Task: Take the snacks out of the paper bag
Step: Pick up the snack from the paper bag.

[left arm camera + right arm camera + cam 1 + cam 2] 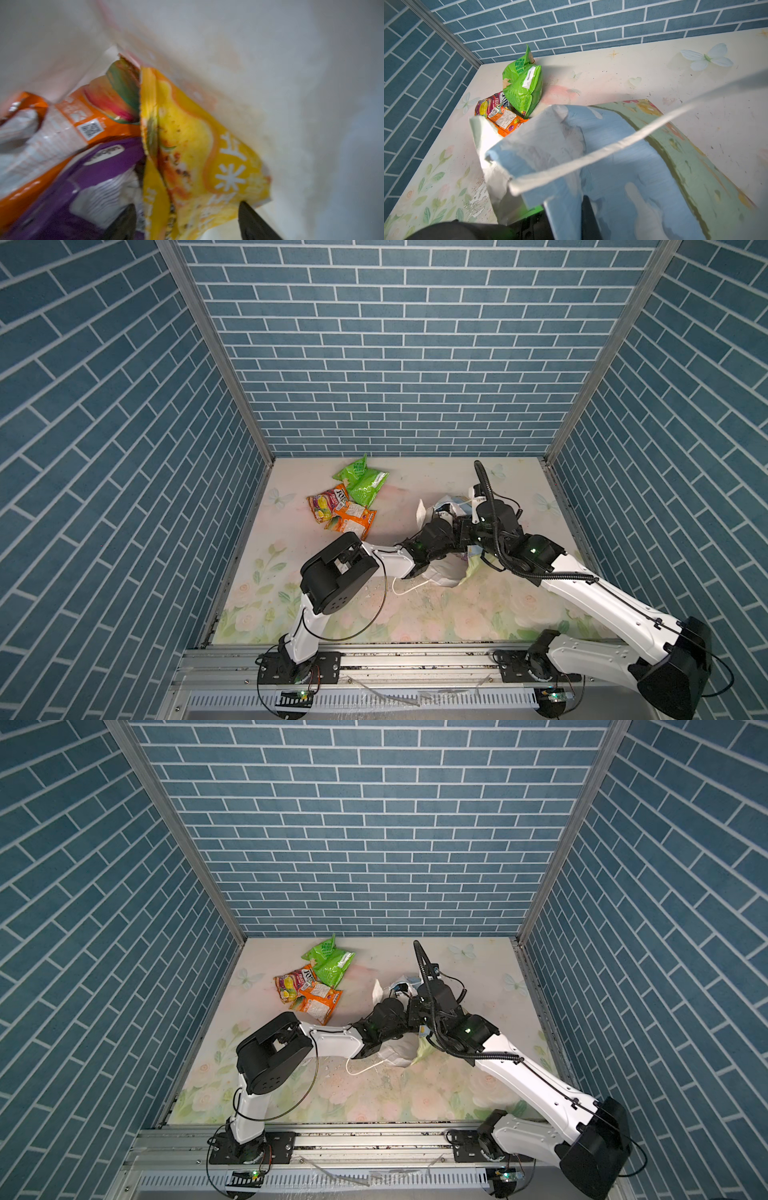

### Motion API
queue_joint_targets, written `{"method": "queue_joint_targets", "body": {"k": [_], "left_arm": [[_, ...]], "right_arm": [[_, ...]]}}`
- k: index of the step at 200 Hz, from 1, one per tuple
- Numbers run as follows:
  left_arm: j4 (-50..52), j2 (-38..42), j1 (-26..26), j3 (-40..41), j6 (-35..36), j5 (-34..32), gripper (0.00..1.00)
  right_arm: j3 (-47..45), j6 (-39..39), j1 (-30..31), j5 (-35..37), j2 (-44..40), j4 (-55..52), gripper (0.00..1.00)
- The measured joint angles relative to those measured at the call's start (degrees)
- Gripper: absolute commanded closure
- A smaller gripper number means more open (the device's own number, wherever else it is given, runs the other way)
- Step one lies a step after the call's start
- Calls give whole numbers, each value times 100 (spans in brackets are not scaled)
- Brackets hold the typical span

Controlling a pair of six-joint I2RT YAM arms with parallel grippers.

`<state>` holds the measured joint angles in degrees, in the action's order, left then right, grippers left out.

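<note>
One wrist view alone shows left claw [187, 204] gaping astride yellow packet [197, 145]; right claw [584, 205] clamps paper bag [612, 158].

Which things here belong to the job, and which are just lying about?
Job: paper bag; yellow packet, purple packet, orange-and-white packet inside it; green packets, fruit-print packet, orange packet already out.
Lying about: clear plastic strips on the front rail.

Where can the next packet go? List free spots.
Free: the table's back right corner beyond the paper bag; the front strip between the arm bases. Crowded: back left by the snack pile, and mid-table around the bag.
</note>
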<state>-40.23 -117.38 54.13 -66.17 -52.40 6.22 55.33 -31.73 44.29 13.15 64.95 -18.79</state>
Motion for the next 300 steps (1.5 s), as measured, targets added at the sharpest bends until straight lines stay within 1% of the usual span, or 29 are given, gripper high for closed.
{"method": "queue_joint_targets", "body": {"k": [24, 38, 46, 52, 62, 83, 90, 100, 115, 156, 187, 196, 233, 300], "left_arm": [[-164, -72, 0, -24, -181, 35, 4], [-155, -170, 0, -120, -275, 42, 3], [-116, -243, 0, -216, -326, 42, 5], [-79, -299, 0, -293, -354, 44, 9], [-28, -391, 0, -424, -433, 50, 20], [-46, -514, -26, -516, -616, 90, 51], [-74, -544, -48, -516, -684, 107, 63], [-85, -577, -81, -516, -704, 146, 73], [-109, -608, -109, -516, -765, 223, 84], [-83, -562, -138, -450, -710, 297, 97], [87, -315, -153, -260, -568, 282, 98], [173, -212, -164, -192, -514, 280, 100], [470, 262, -184, 127, -225, 197, 100], [1198, 1043, -205, 225, 369, 114, 100]], "right_arm": [[0, 2, -11, -42, 0, 15, 100], [0, 2, -22, -59, 0, 22, 100], [0, 2, -31, -61, 2, 22, 100], [0, 2, -37, -63, 9, 26, 100], [0, 2, -46, -61, 11, 31, 100], [0, 2, -50, -72, 11, 24, 100], [0, 2, -52, -72, 11, 17, 100], [0, 4, -57, -74, 11, 15, 100], [0, 4, -59, -70, 11, 13, 100], [-2, 4, -66, -55, 11, 11, 100], [0, 2, -55, -61, 11, 11, 100], [0, 2, -44, -63, 11, 15, 100], [4, 4, -15, -57, 11, 28, 100], [96, 13, -15, 125, 42, 13, 100]]}}
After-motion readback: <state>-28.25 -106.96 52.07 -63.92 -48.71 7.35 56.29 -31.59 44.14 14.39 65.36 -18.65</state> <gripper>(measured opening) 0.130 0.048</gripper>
